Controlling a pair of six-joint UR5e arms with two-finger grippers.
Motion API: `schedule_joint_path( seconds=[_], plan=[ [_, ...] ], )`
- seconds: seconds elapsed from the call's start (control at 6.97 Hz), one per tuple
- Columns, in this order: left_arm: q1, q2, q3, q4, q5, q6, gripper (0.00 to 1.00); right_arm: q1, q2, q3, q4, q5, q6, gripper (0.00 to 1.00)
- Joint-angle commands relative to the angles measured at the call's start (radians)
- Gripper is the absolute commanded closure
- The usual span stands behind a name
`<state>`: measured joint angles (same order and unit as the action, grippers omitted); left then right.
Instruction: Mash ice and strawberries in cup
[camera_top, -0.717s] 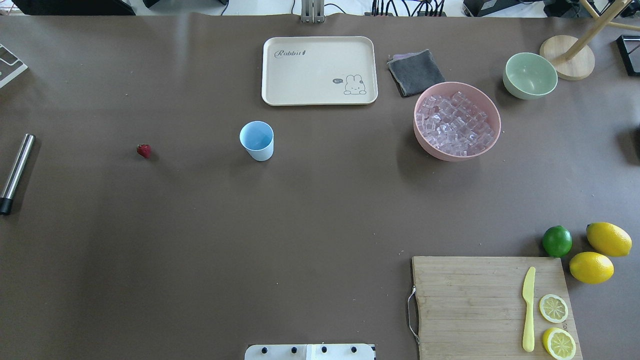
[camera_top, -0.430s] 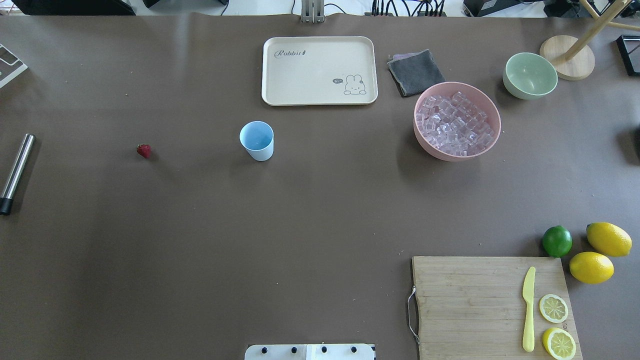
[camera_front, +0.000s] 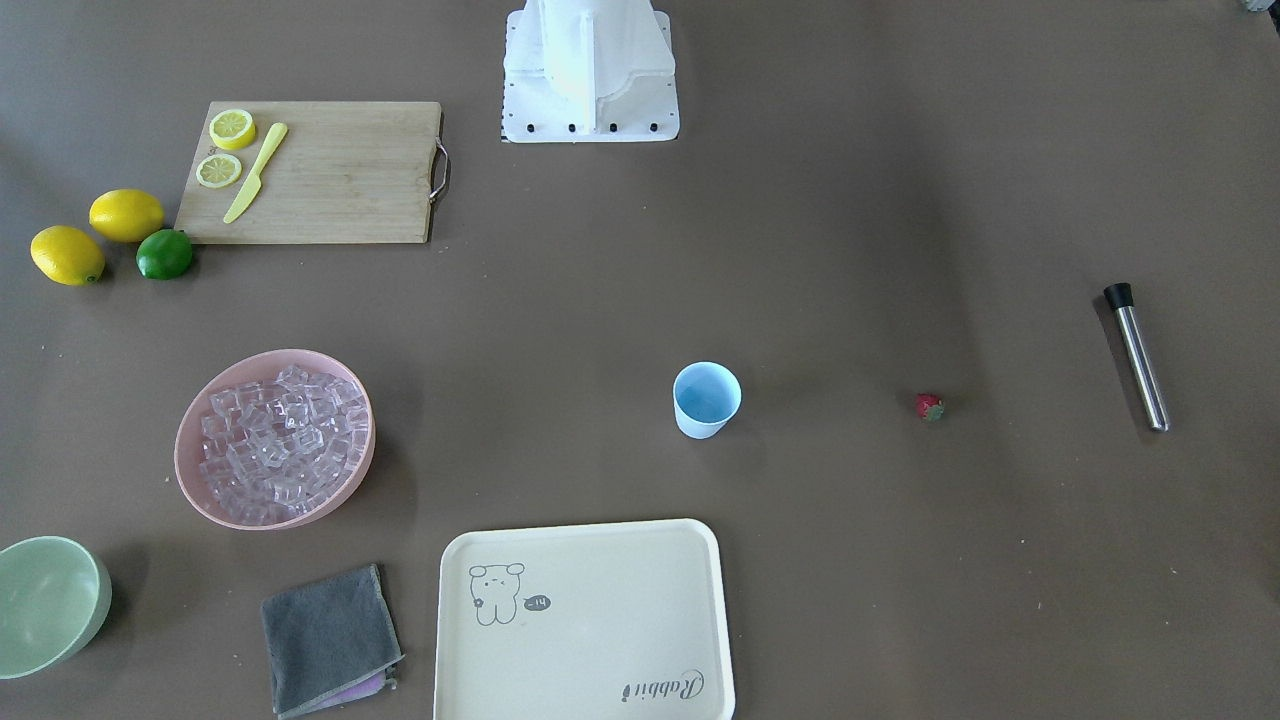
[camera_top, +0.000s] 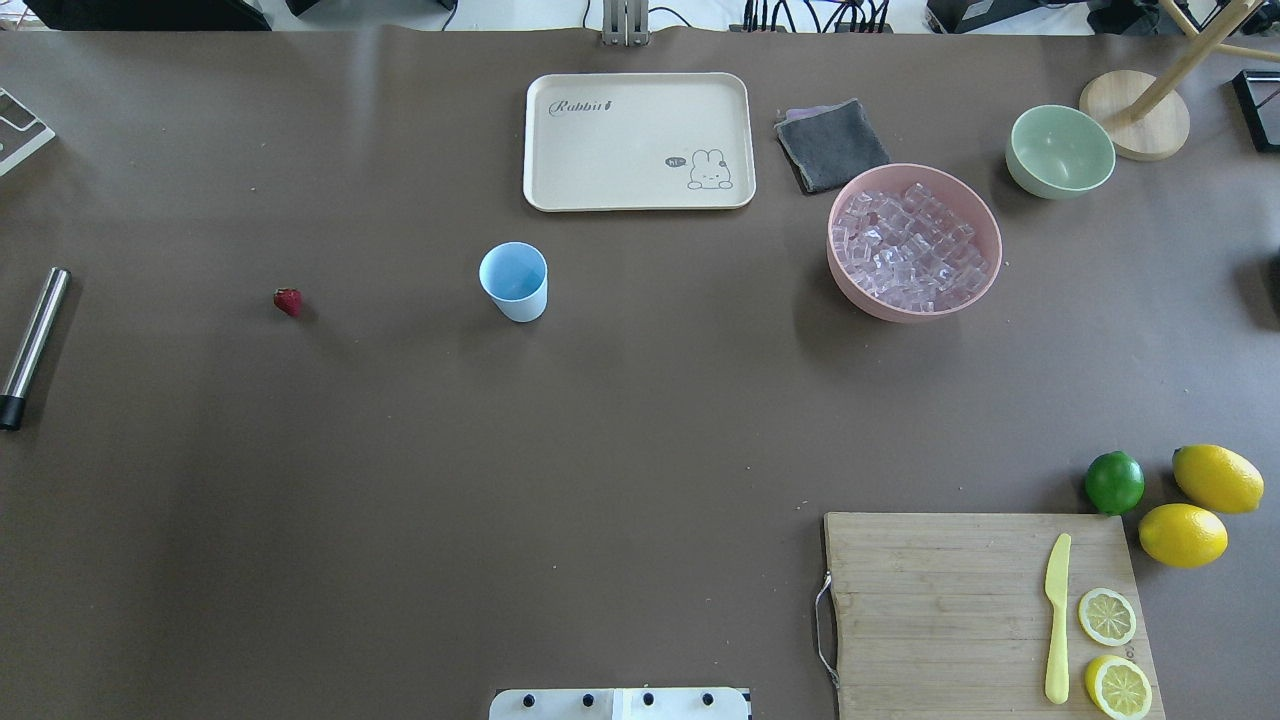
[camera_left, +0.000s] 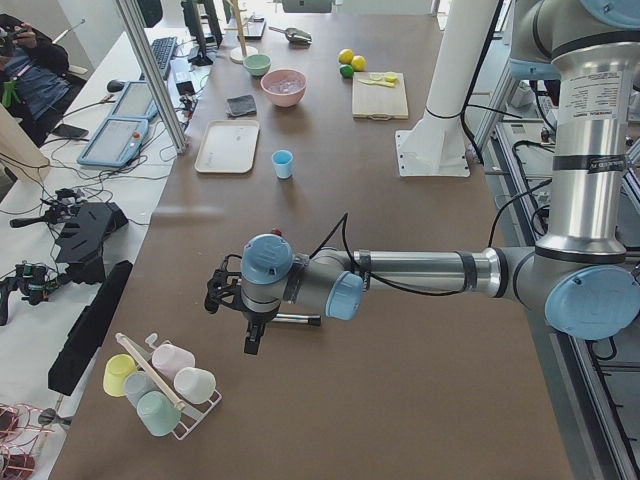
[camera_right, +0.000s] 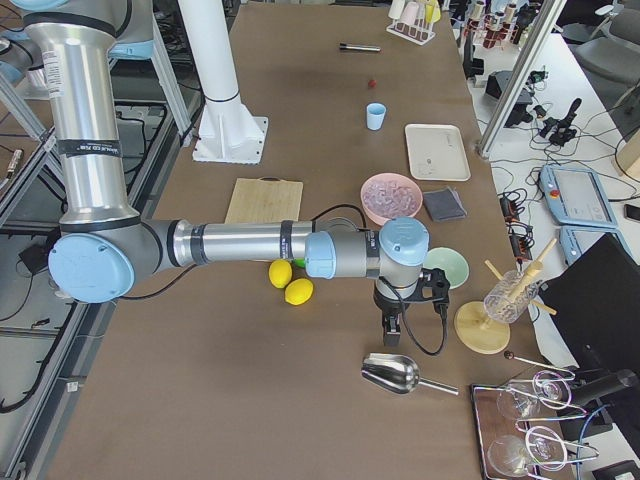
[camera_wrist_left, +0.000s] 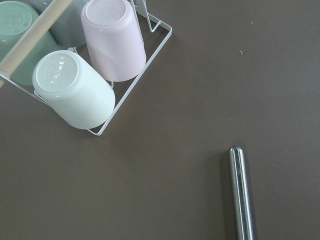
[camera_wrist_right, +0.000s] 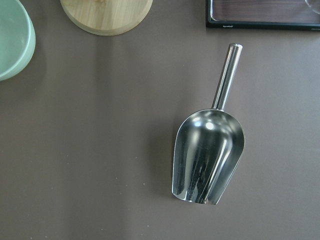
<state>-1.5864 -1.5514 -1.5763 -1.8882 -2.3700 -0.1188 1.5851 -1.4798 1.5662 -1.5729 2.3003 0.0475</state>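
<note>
- cup (camera_top: 514, 281): upright, mouth open, nr mid-desk (camera_top: 640, 450); short gap to the tray (camera_top: 638, 140) edge behind it, bare surface on its other sides.
- strawberry (camera_top: 288, 302): alone on bare desk, well apart from cup, toward robot's left; sits btw cup and steel rod (camera_top: 32, 345), which lies nr the desk's left edge.
- ice (camera_top: 910, 250): heaped in pink bowl (camera_top: 880, 305) up to about the rim, well apart from cup on robot's right; grey cloth (camera_top: 830, 145) just beside bowl's far side, green bowl (camera_top: 1060, 150) near it.
- left hand (camera_left: 251, 343): hangs fingers-down over desk's left end, above the rod, wire cup rack (camera_wrist_left: 150, 75) near; empty, can't tell if released or clenched.
- right hand (camera_right: 390, 325): hangs fingers-down over desk's right end, nr green bowl and a round wooden base (camera_wrist_right: 106, 15); metal scoop (camera_wrist_right: 207, 155) lies flat below it; empty, can't tell if released or clenched.
- Broad bare stretch of desk runs from robot base (camera_front: 590, 70) out to cup and strawberry.
- cutting board (camera_top: 940, 600) at near right edge, w/ knife and 2 lemon slices; lime and 2 lemons just off its corner.
</note>
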Motion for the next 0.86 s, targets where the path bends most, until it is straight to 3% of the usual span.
schedule_joint_path(
  seconds=[0.0,0.14,0.43,0.72],
  plan=[
    [0.0,0.001,0.004,-0.003,0.002,0.001,0.01,-0.031,0.004,0.02,0.001,0.001,0.002,0.0],
    [0.0,0.001,0.01,0.003,0.0,0.008,0.01,-0.033,-0.002,0.044,0.007,0.023,0.003,0.0],
    [0.0,0.008,0.004,0.0,0.0,0.005,0.01,-0.144,0.009,0.157,0.008,0.034,0.061,0.0],
    [-0.001,0.045,-0.01,-0.009,0.0,0.005,0.01,-0.343,0.041,0.314,0.01,-0.078,0.323,0.0]
  ],
)
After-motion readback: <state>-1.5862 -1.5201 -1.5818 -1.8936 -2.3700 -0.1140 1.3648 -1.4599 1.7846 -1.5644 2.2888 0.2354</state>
